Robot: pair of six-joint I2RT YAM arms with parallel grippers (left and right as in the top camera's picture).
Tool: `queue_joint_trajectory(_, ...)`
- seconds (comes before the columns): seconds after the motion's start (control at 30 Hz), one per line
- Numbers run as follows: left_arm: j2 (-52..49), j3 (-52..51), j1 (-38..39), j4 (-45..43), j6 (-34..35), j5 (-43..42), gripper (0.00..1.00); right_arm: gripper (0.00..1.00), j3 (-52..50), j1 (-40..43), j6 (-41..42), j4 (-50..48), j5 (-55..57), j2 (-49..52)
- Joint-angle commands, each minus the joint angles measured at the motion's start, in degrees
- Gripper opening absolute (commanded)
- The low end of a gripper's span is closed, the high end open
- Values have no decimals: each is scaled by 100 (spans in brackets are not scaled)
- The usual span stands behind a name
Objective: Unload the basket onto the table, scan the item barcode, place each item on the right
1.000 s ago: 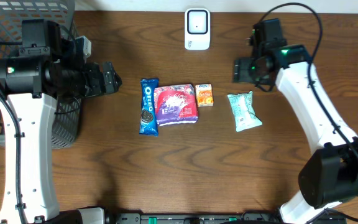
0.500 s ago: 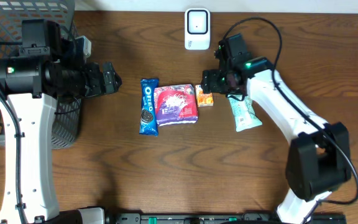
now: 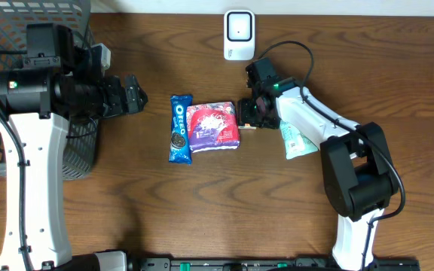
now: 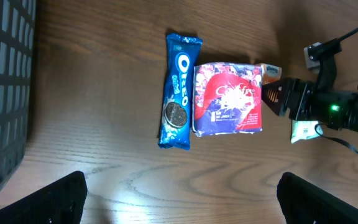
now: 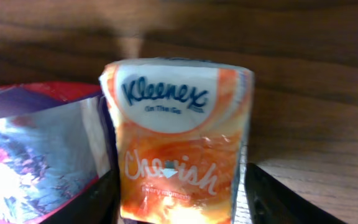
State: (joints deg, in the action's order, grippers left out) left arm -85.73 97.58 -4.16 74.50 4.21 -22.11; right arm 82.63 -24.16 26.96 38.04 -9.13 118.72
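Plainly right gripper (image 5: 188,202) straddled small orange-and-white Kleenex tissue pack (image 5: 176,137), one dark finger close at each long side; clamped or not, could not tell. Pack lay on brown wooden table (image 3: 126,196), long axis running straight ahead from fingers, left flank against red-and-purple foil packet (image 3: 213,126). White scanner (image 3: 239,34) stood beyond pack. Left gripper (image 3: 134,94) gaped wide, empty, well apart.

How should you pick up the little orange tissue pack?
Pinch the Kleenex pack across its two side edges, coming straight down from above. It lies flat on the table, so its sides are reachable, though the purple packet crowds one.
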Motion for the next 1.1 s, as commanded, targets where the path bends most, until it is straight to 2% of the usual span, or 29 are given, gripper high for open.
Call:
queue_joint_trajectory(0.0,-22,15,11,7,-74,33,98,57,-9,92,129,39,225,22)
queue_joint_trajectory(0.1,-22,15,11,7,-74,33,98,55,-7,164,125,256,492,11)
queue_joint_trajectory(0.17,-22,15,11,7,-74,33,98,59,46,229,127,485,708,-33)
queue_joint_trajectory(0.4,-22,15,11,4,-74,33,98,61,570,433,-52,1370,1355,-313)
queue_joint_trajectory(0.53,-22,15,11,7,-74,33,98,65,629,424,-505,1429,1088,-522)
queue_joint_trajectory(0.67,-22,15,11,4,-74,33,98,69,629,420,-542,1412,979,-590)
queue_joint_trajectory(0.87,-22,15,11,7,-74,33,98,68,627,420,-575,1220,964,-588)
queue_joint_trajectory(1.07,-22,15,11,7,-74,33,98,65,610,420,-1705,916,964,-507)
